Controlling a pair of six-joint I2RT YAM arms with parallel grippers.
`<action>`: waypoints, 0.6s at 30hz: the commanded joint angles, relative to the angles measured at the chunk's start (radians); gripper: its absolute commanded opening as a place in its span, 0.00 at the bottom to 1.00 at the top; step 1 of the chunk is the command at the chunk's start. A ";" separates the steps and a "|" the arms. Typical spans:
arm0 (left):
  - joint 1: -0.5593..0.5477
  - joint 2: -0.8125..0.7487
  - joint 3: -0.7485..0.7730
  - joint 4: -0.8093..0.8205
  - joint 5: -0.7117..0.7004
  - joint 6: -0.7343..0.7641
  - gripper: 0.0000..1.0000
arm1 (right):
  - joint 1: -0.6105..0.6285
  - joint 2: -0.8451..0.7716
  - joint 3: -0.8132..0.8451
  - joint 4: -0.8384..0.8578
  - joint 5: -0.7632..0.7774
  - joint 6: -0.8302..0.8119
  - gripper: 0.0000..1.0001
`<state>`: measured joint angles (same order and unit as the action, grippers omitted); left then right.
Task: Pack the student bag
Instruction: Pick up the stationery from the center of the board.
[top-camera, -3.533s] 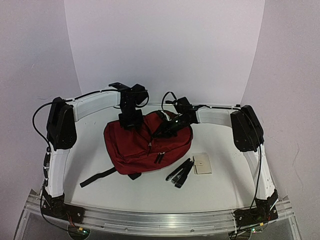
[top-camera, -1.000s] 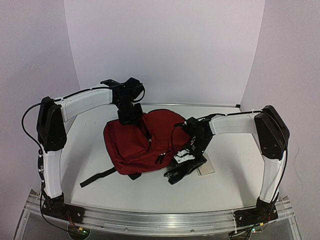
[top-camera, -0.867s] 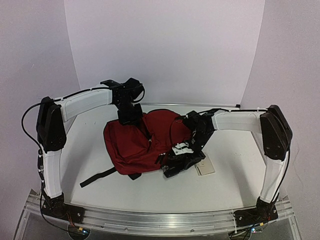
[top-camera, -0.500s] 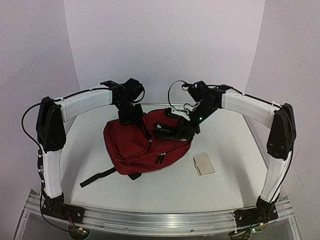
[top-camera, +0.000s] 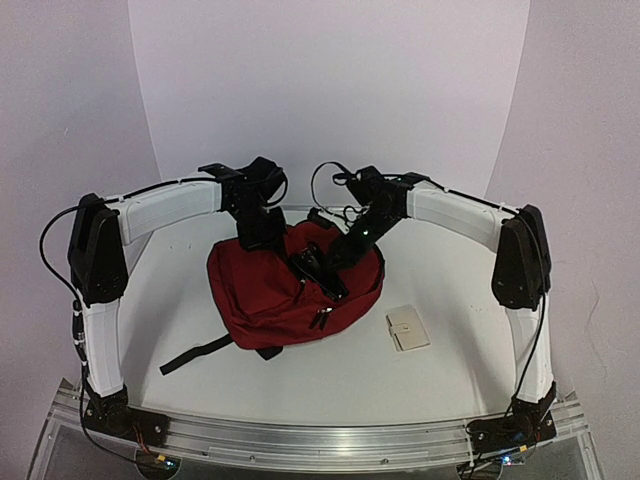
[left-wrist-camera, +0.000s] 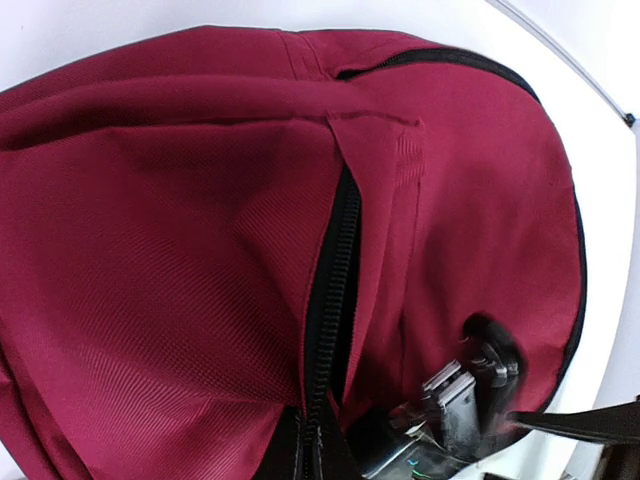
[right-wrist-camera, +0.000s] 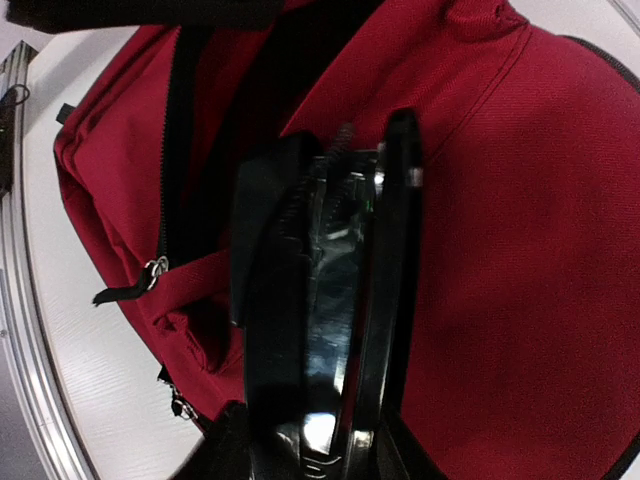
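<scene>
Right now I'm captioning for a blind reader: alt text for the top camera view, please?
A dark red backpack lies on a white table; the left gripper pinches its far edge while the right gripper holds a black object at the open zip. A flat beige case lies to its right.

Place: a robot lab, or a test cell inside one.
Table: a plain white table (top-camera: 180, 300), with nothing homely or shop-like about it.
Backdrop: a curved white sheet (top-camera: 330, 90) rises behind the table, and pale panels (top-camera: 60, 120) close the sides, like a photo booth.
Mounting: an aluminium rail (top-camera: 320, 440) runs along the near edge, and both arm bases are bolted to it.
Machines: a left arm (top-camera: 165, 205) and a right arm (top-camera: 455, 210), white shells with black joints, reach over the table.
Wiring: a black cable (top-camera: 43, 240) loops in the open beside the left arm.
Props: a bag (top-camera: 270, 295) and a small beige case (top-camera: 407, 328) lie on the table.
</scene>
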<state>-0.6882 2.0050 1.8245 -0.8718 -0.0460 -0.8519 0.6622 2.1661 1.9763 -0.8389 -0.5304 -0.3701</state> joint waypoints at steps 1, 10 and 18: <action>0.001 -0.094 -0.013 0.070 0.017 0.025 0.00 | 0.050 0.029 0.095 0.024 0.006 0.076 0.00; 0.001 -0.107 -0.026 0.077 0.017 0.030 0.00 | 0.068 0.098 0.179 0.026 0.027 0.119 0.14; 0.001 -0.110 -0.044 0.097 0.017 0.024 0.00 | -0.022 -0.033 -0.006 0.028 -0.077 0.088 0.60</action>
<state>-0.6880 1.9649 1.7782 -0.8226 -0.0261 -0.8368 0.6976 2.2337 2.0583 -0.8038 -0.5469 -0.2605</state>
